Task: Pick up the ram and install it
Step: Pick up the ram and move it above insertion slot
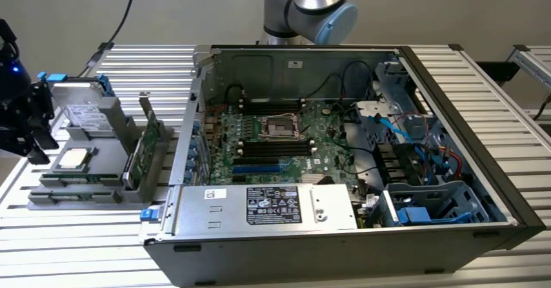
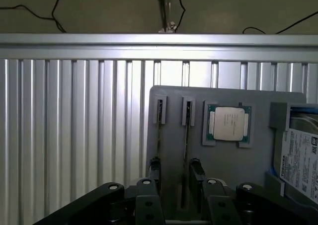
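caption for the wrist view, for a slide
Open tool hovering over edge-on ram in the gray holder, processor chip alongside.

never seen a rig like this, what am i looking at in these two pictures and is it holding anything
This is a robot arm with a two-finger claw. One picture comes from a camera off the arm; the other from a camera on its wrist, looking past the claw. On the table stand an open computer case and a grey tray holding ram sticks, a processor chip and a hard drive. The claw is open over the ram sticks and holds nothing.
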